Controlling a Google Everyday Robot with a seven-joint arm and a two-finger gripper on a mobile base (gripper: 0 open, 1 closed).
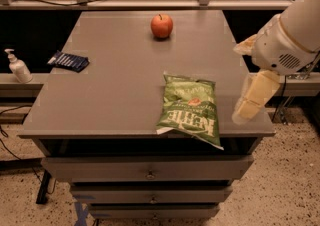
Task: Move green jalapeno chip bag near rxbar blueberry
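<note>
The green jalapeno chip bag (190, 108) lies flat at the table's front right, its lower corner hanging over the front edge. The rxbar blueberry (69, 61), a small dark blue wrapper, lies at the table's left edge, far from the bag. My gripper (238, 84) hangs over the table's right edge, just right of the bag and above the surface. Its two pale fingers (255, 96) stand apart with nothing between them.
A red apple (162, 25) sits at the back middle of the grey table (115, 95). A white pump bottle (17, 67) stands on a ledge left of the table. Drawers are below the tabletop, and a railing runs behind it.
</note>
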